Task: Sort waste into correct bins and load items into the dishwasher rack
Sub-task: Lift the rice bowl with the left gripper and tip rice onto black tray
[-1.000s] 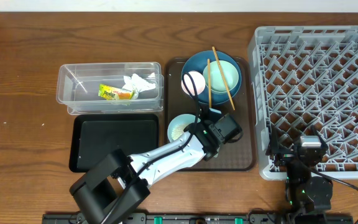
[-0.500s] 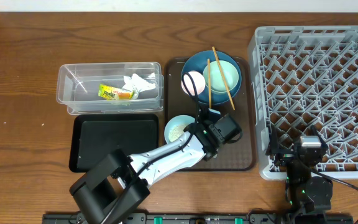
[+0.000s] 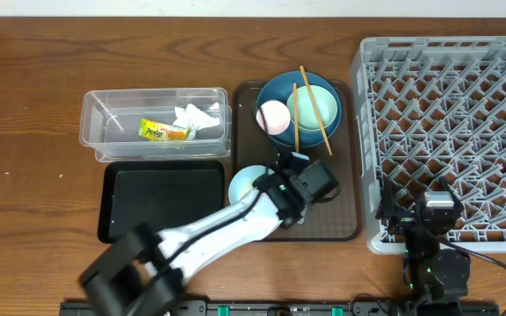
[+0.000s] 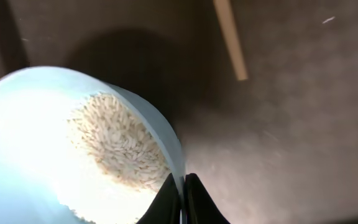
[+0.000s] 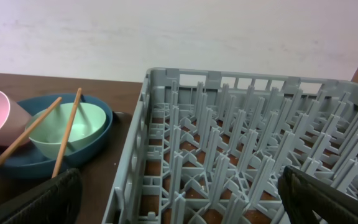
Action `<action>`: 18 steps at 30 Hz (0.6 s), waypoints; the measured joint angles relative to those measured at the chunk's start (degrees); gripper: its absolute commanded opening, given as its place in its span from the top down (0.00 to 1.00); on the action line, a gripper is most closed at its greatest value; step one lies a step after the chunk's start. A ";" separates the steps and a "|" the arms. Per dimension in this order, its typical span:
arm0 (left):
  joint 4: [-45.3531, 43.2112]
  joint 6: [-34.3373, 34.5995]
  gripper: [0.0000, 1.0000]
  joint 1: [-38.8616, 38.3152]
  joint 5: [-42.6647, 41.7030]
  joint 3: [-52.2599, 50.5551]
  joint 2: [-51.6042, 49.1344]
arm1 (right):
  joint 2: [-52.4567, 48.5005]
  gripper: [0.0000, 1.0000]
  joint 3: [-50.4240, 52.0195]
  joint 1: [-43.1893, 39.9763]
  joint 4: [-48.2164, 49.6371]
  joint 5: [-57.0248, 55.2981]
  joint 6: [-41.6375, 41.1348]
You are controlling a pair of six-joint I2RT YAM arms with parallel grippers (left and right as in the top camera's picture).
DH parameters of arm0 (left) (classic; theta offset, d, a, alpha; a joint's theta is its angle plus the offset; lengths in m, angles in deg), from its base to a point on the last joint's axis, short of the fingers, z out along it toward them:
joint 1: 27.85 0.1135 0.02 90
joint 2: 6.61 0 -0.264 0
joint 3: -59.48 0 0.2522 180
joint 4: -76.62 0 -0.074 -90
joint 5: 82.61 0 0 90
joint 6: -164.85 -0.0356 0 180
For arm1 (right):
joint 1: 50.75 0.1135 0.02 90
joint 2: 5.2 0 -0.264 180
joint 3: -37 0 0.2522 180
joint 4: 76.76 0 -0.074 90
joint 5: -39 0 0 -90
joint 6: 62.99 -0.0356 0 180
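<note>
Robot lab: wooden table (image 3: 25, 105), dishwasher rack (image 3: 446, 132)

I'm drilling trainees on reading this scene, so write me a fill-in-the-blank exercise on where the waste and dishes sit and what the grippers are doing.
1. The left gripper is shut on the rim of the light blue bowl, which holds ____.
2. The snack wrapper and the tissue lie in the ____.
3. Two ____ rest across the mint green bowl.
4. The right gripper, beside the dishwasher rack, has its jaws ____.

Missing words: rice; clear tub; chopsticks; open.
</note>
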 measured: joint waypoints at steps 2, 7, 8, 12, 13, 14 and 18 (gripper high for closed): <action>1.14 0.00 0.94 0.00 0.00 0.00 3.37 | 0.00 0.01 0.00 0.00 0.00 0.00 0.02; 6.19 0.02 0.94 0.22 -0.02 0.00 12.52 | 0.00 0.01 0.00 0.00 0.00 0.00 0.02; 7.23 0.02 0.94 0.48 -0.02 0.00 14.21 | 0.00 0.01 0.00 0.00 0.00 0.00 0.00; 10.80 0.02 0.94 3.98 -0.63 0.00 20.15 | 0.00 0.01 0.00 0.00 0.00 0.00 0.00; 11.54 0.02 0.94 5.33 -1.09 0.00 21.29 | 0.00 0.01 0.00 0.00 0.00 0.00 0.00; 12.46 0.07 0.94 7.26 -1.75 0.00 22.64 | 0.00 0.01 0.00 0.00 -0.02 0.00 0.02; 15.37 -0.24 0.94 15.06 -5.81 0.00 26.10 | 0.00 0.01 0.00 0.00 0.00 0.00 0.00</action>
